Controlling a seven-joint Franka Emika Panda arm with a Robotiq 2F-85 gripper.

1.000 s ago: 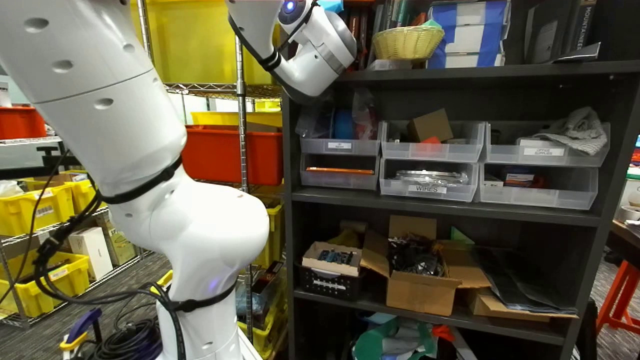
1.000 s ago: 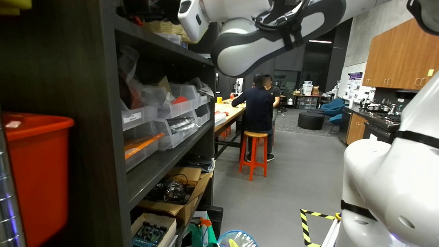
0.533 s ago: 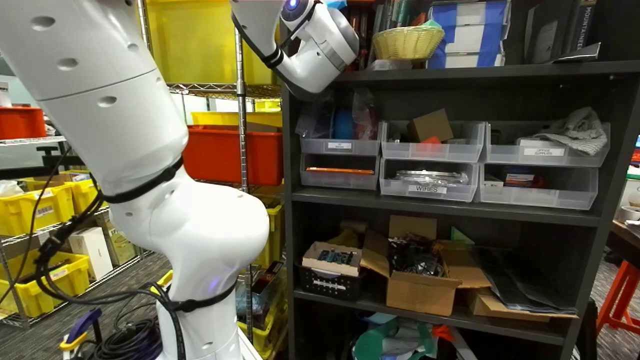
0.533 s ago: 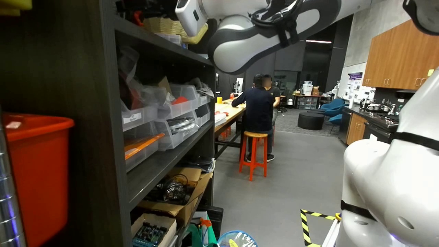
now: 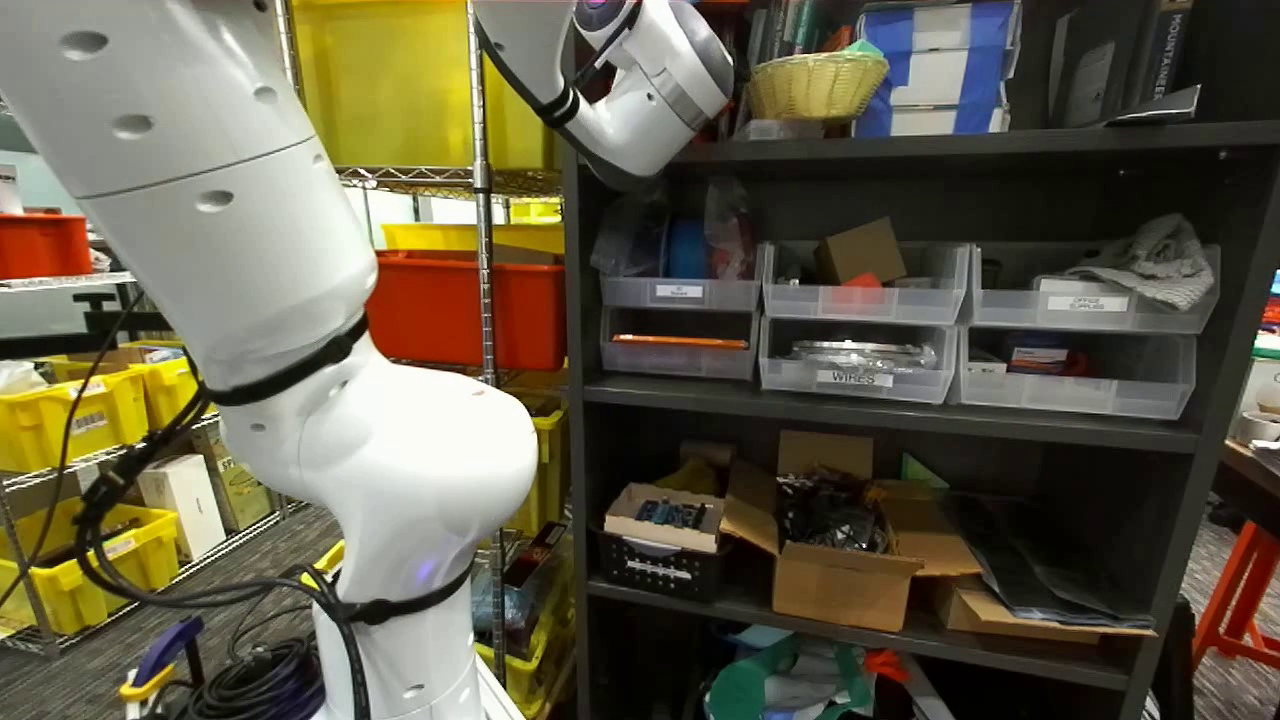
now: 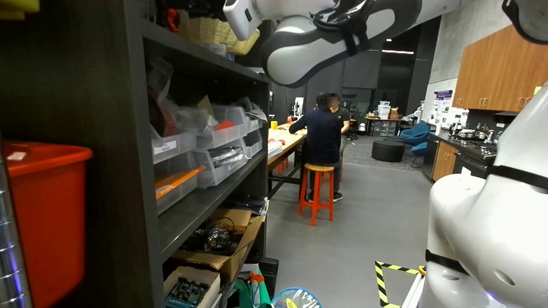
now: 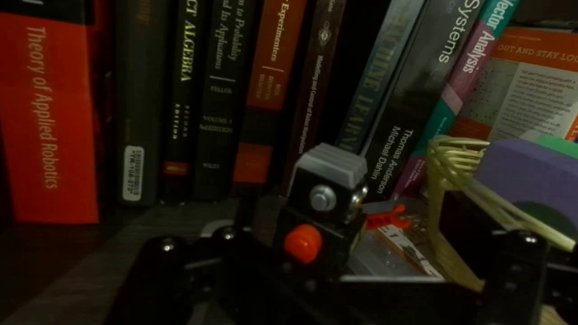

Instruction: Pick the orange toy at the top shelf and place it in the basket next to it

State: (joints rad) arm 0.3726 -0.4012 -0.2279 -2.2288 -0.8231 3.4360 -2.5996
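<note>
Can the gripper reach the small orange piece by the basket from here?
Probably not cleanly: the gripper is open, but a black block seems to stand partly before the orange piece, with the basket close on its other side.

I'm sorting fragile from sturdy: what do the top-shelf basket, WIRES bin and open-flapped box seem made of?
Basket: likely wicker or bamboo, low sheen; pale interwoven strips show.
WIRES bin: probably plastic, smooth, slightly glossy; cloudy see-through walls.
Flapped box: apparently cardboard, matte brown; fold-out flaps.
</note>
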